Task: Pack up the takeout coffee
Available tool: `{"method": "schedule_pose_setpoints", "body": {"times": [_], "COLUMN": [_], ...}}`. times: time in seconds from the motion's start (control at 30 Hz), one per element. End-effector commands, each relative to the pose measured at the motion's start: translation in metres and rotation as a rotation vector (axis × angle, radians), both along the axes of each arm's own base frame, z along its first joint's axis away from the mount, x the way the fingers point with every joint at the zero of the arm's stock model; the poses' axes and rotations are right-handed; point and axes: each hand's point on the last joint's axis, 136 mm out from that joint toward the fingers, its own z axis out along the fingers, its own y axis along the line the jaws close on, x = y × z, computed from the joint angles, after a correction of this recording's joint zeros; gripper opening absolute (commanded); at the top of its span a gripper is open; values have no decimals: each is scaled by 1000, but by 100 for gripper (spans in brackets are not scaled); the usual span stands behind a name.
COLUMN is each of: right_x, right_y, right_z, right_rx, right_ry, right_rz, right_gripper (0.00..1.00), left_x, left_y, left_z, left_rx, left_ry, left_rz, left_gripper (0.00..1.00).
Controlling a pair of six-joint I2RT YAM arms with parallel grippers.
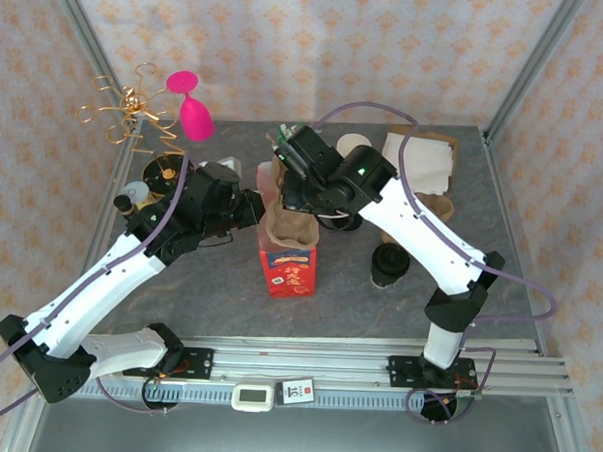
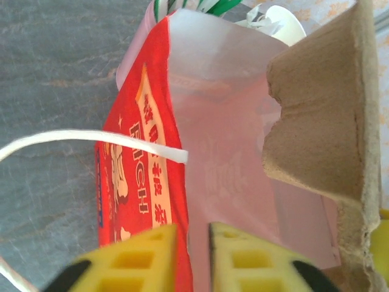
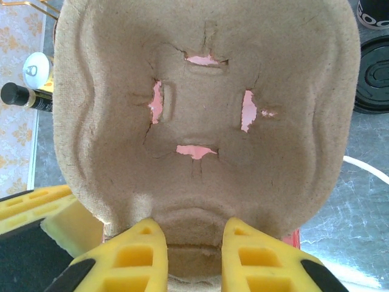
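Overhead, coffee (image 1: 388, 262) stands aside; close-up, right tool (image 3: 194, 243) clamps carrier (image 3: 200, 91), grip of left tool (image 2: 193, 255) unclear.

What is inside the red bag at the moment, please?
A brown pulp cup carrier sits in the mouth of the red bag, its cup slot empty. Only pink shows through its slits; whatever lies beneath is covered.
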Motion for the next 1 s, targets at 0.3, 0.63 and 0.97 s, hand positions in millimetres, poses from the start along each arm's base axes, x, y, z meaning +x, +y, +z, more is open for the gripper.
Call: {"method": "schedule_pose_setpoints", "body": {"times": [0.3, 0.63, 0.97], "right_x": [7, 10, 12], "right_y": [-1, -2, 16], "right_z": [-10, -16, -1], "right_rx": [-66, -92, -17], "right_ry": [-15, -21, -21], "right_rz": [-9, -10, 14], "right_gripper": [18, 17, 17], "left_x": [5, 7, 7], "left_y": [5, -4, -8], "left_z": [-21, -4, 6], "left_rx": [92, 38, -1], "left_ry": [45, -1, -17], "left_rz": [-1, -32, -38], "left_gripper": [15, 0, 0]}}
